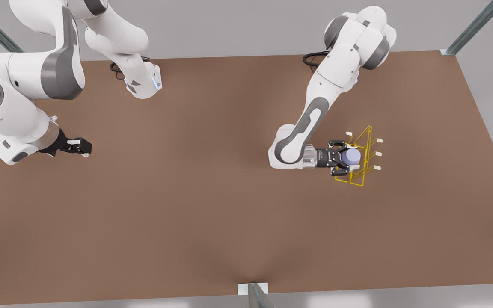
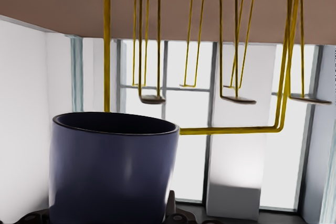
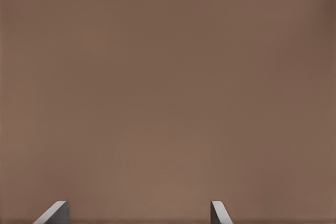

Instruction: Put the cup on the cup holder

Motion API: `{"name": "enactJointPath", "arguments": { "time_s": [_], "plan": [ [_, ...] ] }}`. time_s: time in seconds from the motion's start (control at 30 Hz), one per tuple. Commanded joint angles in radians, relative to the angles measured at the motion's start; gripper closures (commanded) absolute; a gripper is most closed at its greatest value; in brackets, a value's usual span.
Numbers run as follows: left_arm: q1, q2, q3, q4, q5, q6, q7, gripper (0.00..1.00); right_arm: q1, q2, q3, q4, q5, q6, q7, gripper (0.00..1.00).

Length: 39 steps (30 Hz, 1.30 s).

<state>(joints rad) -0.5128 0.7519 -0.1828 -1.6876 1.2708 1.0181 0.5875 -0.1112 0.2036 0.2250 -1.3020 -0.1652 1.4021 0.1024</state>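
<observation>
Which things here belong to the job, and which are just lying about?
Job:
- cup, gripped by the left pincer
- cup holder, right beside the cup

Not involved:
- right pincer, open, waiting over the table on the front view's left

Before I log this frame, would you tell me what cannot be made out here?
- Front view: whether the cup sits on a peg of the cup holder; the left gripper covers the contact.
- Left wrist view: the cup's base, cut off by the edge.
- Right wrist view: the right gripper fingers, mostly cut off.
</observation>
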Motion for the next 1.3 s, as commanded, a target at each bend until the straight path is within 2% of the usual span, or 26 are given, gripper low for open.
{"name": "enactJointPath", "arguments": {
  "time_s": [0.0,0.27,0.3,0.33,0.6,0.67,0.73,0.77,0.8,0.83,0.87,0.93,0.97,1.1,1.27],
  "plan": [
    [0.003,0.003,0.000,0.000,-0.005,0.007,-0.041,0.26,0.001,-0.001,0.002,0.001,0.001,-0.002,0.000,0.00],
    [0.010,0.010,0.000,0.000,-0.010,0.020,-0.061,0.26,-0.001,0.002,0.000,0.001,0.000,0.000,0.000,0.00],
    [0.011,0.010,0.000,0.000,-0.010,0.020,-0.061,0.04,-0.001,0.002,0.000,0.001,0.000,0.000,0.000,0.00],
    [0.010,0.010,0.000,0.000,-0.010,0.020,-0.061,0.00,-0.001,0.002,0.000,0.001,0.000,0.000,0.000,0.00],
    [0.008,0.009,-0.001,0.031,-0.010,0.004,-0.067,0.00,-0.001,0.000,0.002,0.001,0.000,0.000,0.002,0.00],
    [0.002,-0.016,-0.006,0.206,-0.082,-0.039,-0.066,0.00,-0.001,0.002,0.000,0.001,0.000,0.000,0.000,0.00],
    [-0.001,-0.042,0.002,0.630,-0.494,-0.035,-0.175,0.00,-0.001,0.002,0.000,0.001,0.000,0.000,0.000,0.00],
    [0.046,-0.042,0.002,0.773,-0.733,-0.026,-0.392,0.00,-0.001,0.002,0.002,0.001,0.000,0.000,0.000,0.00],
    [0.121,-0.043,-0.001,0.799,-0.982,0.052,-0.713,0.00,0.001,0.002,0.000,0.001,0.000,0.000,0.000,0.00],
    [0.232,-0.069,-0.001,0.806,-1.205,0.128,-0.960,0.00,-0.001,0.002,0.000,0.001,0.000,0.000,0.000,0.00],
    [0.310,-0.140,-0.003,0.807,-1.240,0.145,-0.960,0.00,0.001,0.002,0.000,0.001,0.000,0.000,0.000,0.00],
    [0.353,-0.273,0.012,0.804,-1.234,0.088,-0.826,0.00,0.001,0.002,0.000,0.001,0.000,0.000,0.000,0.00],
    [0.373,-0.374,0.060,0.738,-1.229,0.096,-0.701,0.00,0.001,0.002,0.000,0.001,0.000,0.000,0.000,0.00],
    [0.393,-0.675,0.060,0.323,-1.200,0.342,-0.649,0.00,0.001,0.002,0.000,0.001,0.000,0.000,0.000,0.00],
    [0.393,-0.707,0.060,0.279,-1.203,0.347,-0.650,0.00,0.002,0.002,0.002,0.001,0.001,0.000,0.002,0.00]
  ]
}}
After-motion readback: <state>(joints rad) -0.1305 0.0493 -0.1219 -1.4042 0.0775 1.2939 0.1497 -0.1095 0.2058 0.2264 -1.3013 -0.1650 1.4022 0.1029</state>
